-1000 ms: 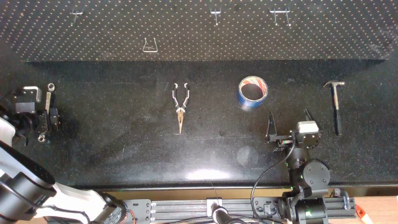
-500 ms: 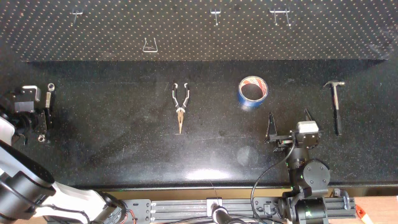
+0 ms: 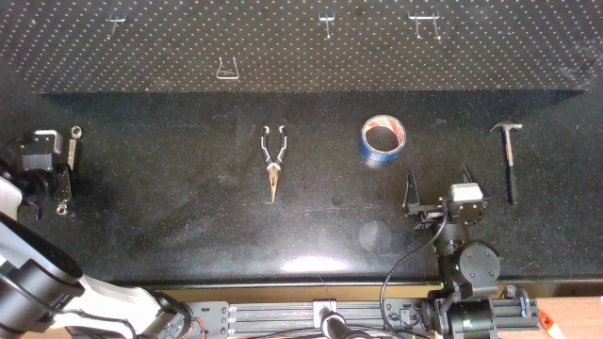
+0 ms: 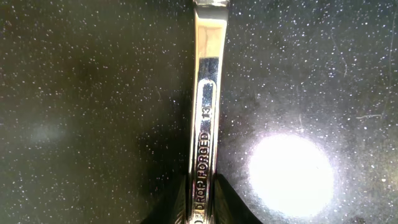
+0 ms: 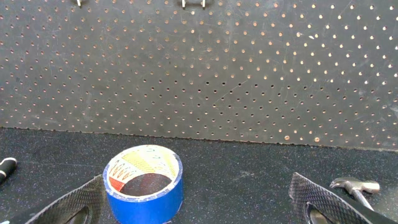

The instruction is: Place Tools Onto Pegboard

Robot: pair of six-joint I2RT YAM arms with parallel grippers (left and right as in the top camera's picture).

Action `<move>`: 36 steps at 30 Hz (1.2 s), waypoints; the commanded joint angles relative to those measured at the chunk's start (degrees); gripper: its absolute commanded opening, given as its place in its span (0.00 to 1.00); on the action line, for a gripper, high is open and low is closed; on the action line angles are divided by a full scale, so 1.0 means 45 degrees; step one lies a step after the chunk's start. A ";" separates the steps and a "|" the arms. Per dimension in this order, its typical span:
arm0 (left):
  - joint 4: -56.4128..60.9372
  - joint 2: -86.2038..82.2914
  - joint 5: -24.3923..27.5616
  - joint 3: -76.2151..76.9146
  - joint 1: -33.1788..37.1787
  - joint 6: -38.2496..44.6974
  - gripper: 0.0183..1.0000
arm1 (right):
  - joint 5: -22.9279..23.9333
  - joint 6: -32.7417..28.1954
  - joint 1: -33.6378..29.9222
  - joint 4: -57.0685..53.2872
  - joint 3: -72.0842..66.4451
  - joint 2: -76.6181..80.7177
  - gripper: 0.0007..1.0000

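While the right gripper [image 3: 437,179] sits near the front at the right, its 2 fingers [image 5: 78,202] spread wide with nothing between them, the worry is at the far left of the table [image 3: 188,217]. Over there the left gripper [image 4: 204,190] has its 2 fingers [image 4: 230,208] pressed against the narrow edges of the wrench [image 4: 206,106], about midway along the shank. The tool lies flat on the table, running near to far. I'd say that pinch is a thin one: polished steel held across so little surface could slide, or the wrench could pivot and droop once it is lifted. Any twist would spoil the aim, since the ring end [image 3: 76,132] has to thread a small hook [image 3: 115,23] on the pegboard [image 3: 301,56] at the far side. The wrench itself is slim, bright and mirror-smooth, with a flat recessed panel down its shank.
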 commanded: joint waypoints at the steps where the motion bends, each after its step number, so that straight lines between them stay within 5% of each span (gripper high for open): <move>1: -0.0355 0.0495 -0.0287 -0.0068 -0.0005 0.0000 0.10 | -0.0019 -0.0219 0.0063 -0.0078 -0.0034 -0.0087 0.96; 14: -0.1613 -0.1710 -0.0019 -0.0083 -0.0005 0.0000 0.01 | -0.0019 -0.0219 0.0063 -0.0078 -0.0034 -0.0087 0.96; 18: -0.1919 -0.6203 0.0665 -0.0083 -0.0112 -0.2880 0.01 | -0.0019 -0.0219 0.0063 -0.0078 -0.0034 -0.0087 0.96; 22: -0.2113 -0.9850 0.0840 -0.0083 -0.1957 -0.5678 0.01 | -0.0019 -0.0219 0.0063 -0.0078 -0.0034 -0.0087 0.96; 24: -0.2137 -1.1055 -0.0087 -0.0209 -0.3551 -0.7349 0.01 | -0.0019 -0.0219 0.0063 -0.0078 -0.0034 -0.0087 0.96; 29: -0.0733 -1.1395 -0.0962 -0.1282 -0.6747 -0.7966 0.01 | -0.0019 -0.0219 0.0063 -0.0078 -0.0034 -0.0087 0.96; 32: 0.0899 -1.1273 -0.2895 -0.1399 -0.8466 -0.9476 0.01 | -0.0019 -0.0219 0.0063 -0.0078 -0.0034 -0.0087 0.96; 36: 0.1855 -1.0321 -0.3240 -0.1399 -0.8578 -0.9709 0.01 | -0.0019 -0.0219 0.0063 -0.0078 -0.0034 -0.0087 0.96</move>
